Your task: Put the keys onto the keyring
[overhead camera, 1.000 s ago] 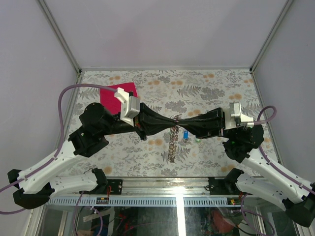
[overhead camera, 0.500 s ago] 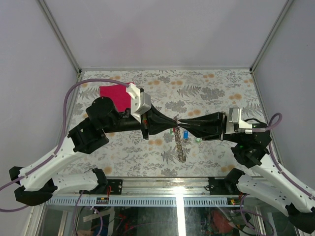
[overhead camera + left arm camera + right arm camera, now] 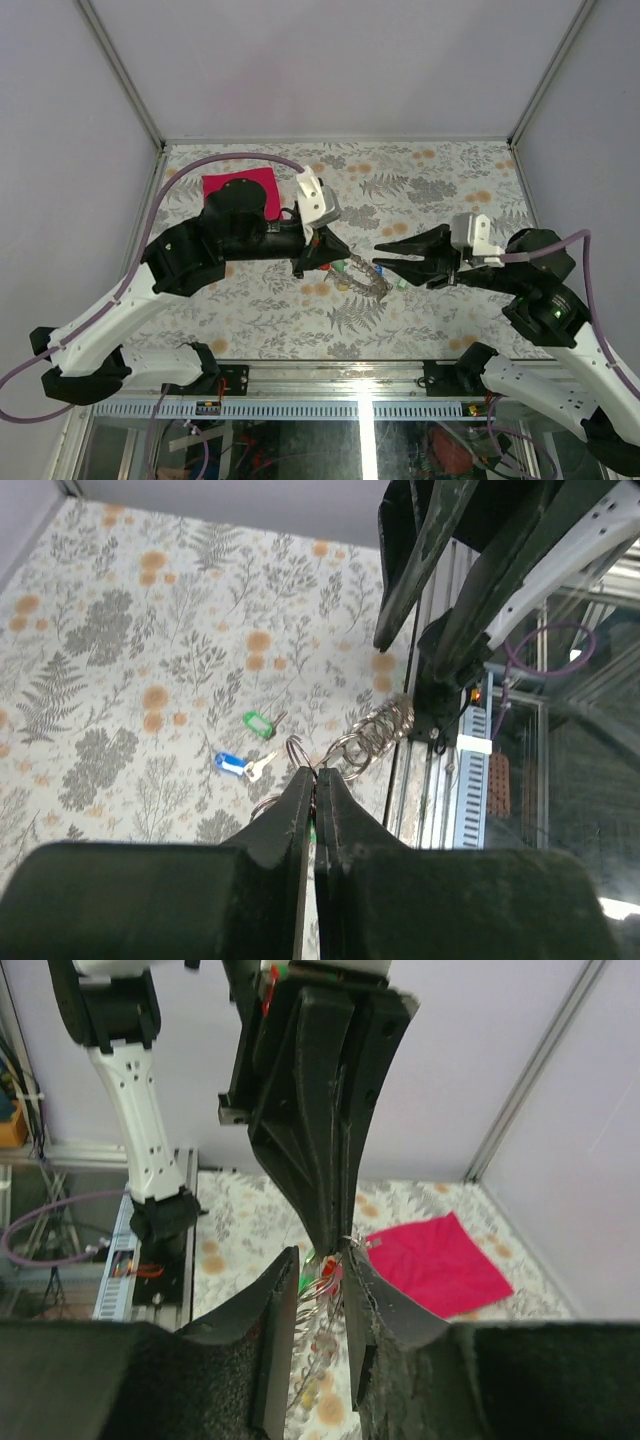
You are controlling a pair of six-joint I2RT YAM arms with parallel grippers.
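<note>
1. Overhead, the left gripper (image 3: 338,258) has its jaws pressed together on the keyring (image 3: 365,278), which hangs slanting from them over the counter (image 3: 450,190).
2. Opposite, the right gripper (image 3: 381,257) points at it, jaws apart, near the ring's upper end.
3. Below, a blue-tagged key (image 3: 230,764) and a green-tagged key (image 3: 258,720) lie near each other on the counter.

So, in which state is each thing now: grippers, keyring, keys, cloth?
Keyring: held at one end.
Left gripper: shut on the keyring.
Right gripper: open, near the keyring.
Blue key: loose on the table.
Green key: loose on the table.
Cloth: flat, partly hidden.
</note>
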